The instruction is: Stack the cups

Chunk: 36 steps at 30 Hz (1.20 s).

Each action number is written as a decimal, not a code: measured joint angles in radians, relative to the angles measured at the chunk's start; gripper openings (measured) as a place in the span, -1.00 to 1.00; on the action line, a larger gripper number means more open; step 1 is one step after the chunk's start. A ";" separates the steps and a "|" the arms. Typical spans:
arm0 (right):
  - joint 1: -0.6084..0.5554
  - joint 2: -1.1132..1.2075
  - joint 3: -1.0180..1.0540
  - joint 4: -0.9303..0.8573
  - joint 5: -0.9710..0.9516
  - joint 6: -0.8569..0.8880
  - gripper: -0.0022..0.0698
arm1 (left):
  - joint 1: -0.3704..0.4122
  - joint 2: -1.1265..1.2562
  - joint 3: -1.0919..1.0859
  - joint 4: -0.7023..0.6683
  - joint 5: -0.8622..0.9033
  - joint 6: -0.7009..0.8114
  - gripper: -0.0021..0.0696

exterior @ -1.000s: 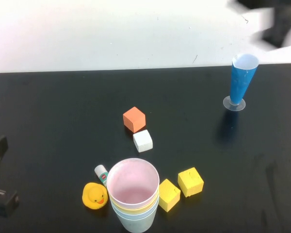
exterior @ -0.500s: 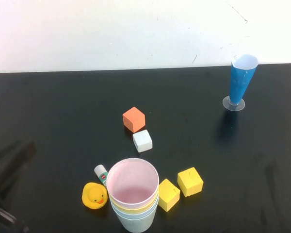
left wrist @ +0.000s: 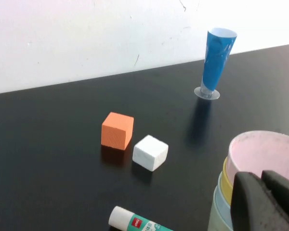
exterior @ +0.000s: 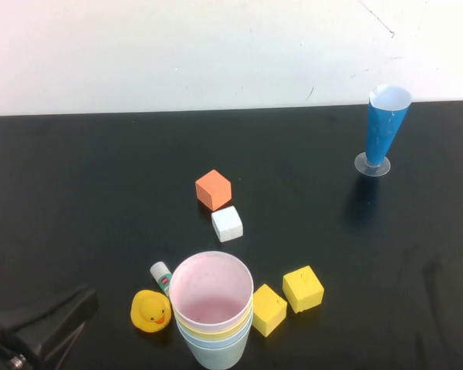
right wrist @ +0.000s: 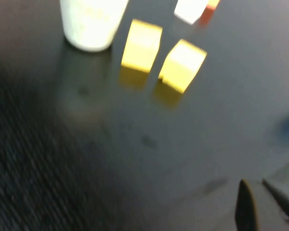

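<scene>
Progress: I judge the stacking done — all four cups [exterior: 211, 312] sit nested in one pile at the lower middle of the high view, pink on top, then yellow, pale blue and pale green rims below it.
Stack position: upright on the black table [exterior: 100, 193], duck [exterior: 150, 311] just beside it on one side, two yellow blocks [exterior: 287, 299] on the other, glue stick [exterior: 161, 274] by the duck.
Left gripper [exterior: 46, 324]: lower left corner of the high view, near the duck, apart from the stack; its dark fingers look together in the wrist view and hold nothing.
Right gripper [right wrist: 260, 204]: absent from the high view; its wrist view shows it over bare table, fingers nearly together, empty.
Left over: nothing I can see — only parking the arms.
Not part of it: blue cone [exterior: 384, 127] at upper right, orange block [exterior: 214, 190] and white block [exterior: 227, 223] mid-frame.
</scene>
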 joint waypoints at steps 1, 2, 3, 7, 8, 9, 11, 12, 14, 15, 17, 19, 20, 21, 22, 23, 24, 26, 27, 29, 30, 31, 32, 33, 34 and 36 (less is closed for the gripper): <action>0.000 0.000 0.012 0.000 0.003 0.000 -0.94 | 0.000 0.000 0.002 0.000 -0.006 0.000 -0.94; 0.000 0.000 0.017 0.000 0.007 0.000 -0.94 | 0.000 0.000 0.007 0.000 -0.008 0.000 -0.94; 0.000 0.000 0.027 0.000 0.015 0.000 -0.94 | 0.000 0.000 0.009 0.000 -0.008 0.000 -0.94; 0.000 0.000 0.053 0.000 0.032 0.000 -0.94 | 0.000 0.000 0.015 0.002 -0.008 -0.002 -0.94; 0.000 0.000 0.056 0.000 0.034 0.000 -0.94 | 0.000 0.000 0.018 0.002 -0.008 -0.002 -0.94; 0.000 0.000 0.056 0.000 0.036 0.000 -0.94 | 0.000 0.000 0.019 0.002 -0.008 -0.002 -0.94; 0.000 0.000 0.056 0.000 0.036 0.001 -0.94 | 0.000 0.000 0.020 0.002 -0.008 -0.004 -0.94; 0.000 0.000 0.056 0.000 0.036 0.001 -0.94 | 0.000 0.000 0.020 0.002 -0.008 -0.004 -0.94; 0.000 0.000 0.056 0.000 0.036 0.001 -0.94 | 0.000 0.000 0.020 0.002 -0.008 -0.004 -0.94; 0.000 0.000 0.056 0.000 0.036 0.001 -0.94 | 0.000 0.000 0.020 0.002 -0.008 -0.004 -0.94; 0.000 0.000 0.056 0.001 0.036 0.001 -0.94 | 0.000 -0.002 0.025 0.002 -0.008 -0.004 -0.94; 0.000 0.000 0.056 0.001 0.036 0.001 -0.94 | 0.000 -0.012 0.030 -0.002 0.012 0.006 -0.94; 0.000 0.000 0.056 0.001 0.036 0.001 -0.94 | 0.000 -0.025 0.030 -0.023 0.033 0.021 -0.94; 0.000 0.000 0.056 0.001 0.036 0.001 -0.94 | 0.000 -0.042 0.030 -0.061 0.061 0.046 -0.94; 0.000 0.000 0.056 0.001 0.036 0.001 -0.94 | 0.006 -0.059 0.030 -0.103 0.093 0.074 -0.94; 0.000 0.000 0.056 0.001 0.036 0.001 -0.94 | 0.015 -0.084 0.030 -0.164 0.123 0.112 -0.94; 0.000 0.000 0.056 0.001 0.036 0.001 -0.94 | 0.031 -0.110 0.030 -0.228 0.149 0.151 -0.94; 0.000 0.000 0.056 0.001 0.036 0.003 -0.94 | 0.070 -0.157 0.032 -0.340 0.181 0.228 -0.94; 0.000 0.000 0.056 0.001 0.036 0.002 -0.94 | 0.097 -0.182 0.032 -0.388 0.189 0.274 -0.94; 0.000 0.000 0.056 0.001 0.036 0.002 -0.94 | 0.151 -0.220 0.039 -0.466 0.191 0.360 -0.94; 0.000 0.000 0.056 0.001 0.036 0.002 -0.94 | 0.183 -0.238 0.044 -0.508 0.189 0.406 -0.94; 0.000 0.000 0.056 0.001 0.036 0.002 -0.94 | 0.215 -0.254 0.049 -0.539 0.183 0.445 -0.94; 0.000 0.000 0.056 0.001 0.036 0.002 -0.94 | 0.246 -0.269 0.057 -0.570 0.177 0.475 -0.94; 0.000 0.000 0.056 0.002 0.036 0.002 -0.94 | 0.275 -0.285 0.067 -0.592 0.168 0.495 -0.94; 0.000 0.000 0.056 0.002 0.036 0.002 -0.94 | 0.304 -0.299 0.080 -0.609 0.161 0.509 -0.94; 0.000 0.000 0.056 0.002 0.036 0.002 -0.94 | 0.351 -0.323 0.114 -0.636 0.157 0.521 -0.94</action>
